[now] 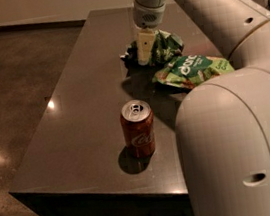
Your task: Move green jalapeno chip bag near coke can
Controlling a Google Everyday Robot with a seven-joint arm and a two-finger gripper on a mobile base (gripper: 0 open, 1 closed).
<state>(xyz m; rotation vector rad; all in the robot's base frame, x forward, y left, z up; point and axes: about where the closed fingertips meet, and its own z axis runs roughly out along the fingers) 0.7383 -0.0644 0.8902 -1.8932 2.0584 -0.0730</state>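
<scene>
Presently the hand (145,55) sits against the green jalapeno chip bag (166,44) at the desk's (78,133) far side, probably to take it (its grip I cannot tell); the coke can (138,128) stands well apart.

Dark table (86,117): coke can (138,128), green jalapeno chip bag (165,45) at pincer (147,53), flat snack bag (192,68).

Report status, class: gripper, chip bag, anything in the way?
Gripper at the green jalapeno chip bag. Coke can upright, well apart, nearer the camera. Larger green bag lies beside the path between them.
</scene>
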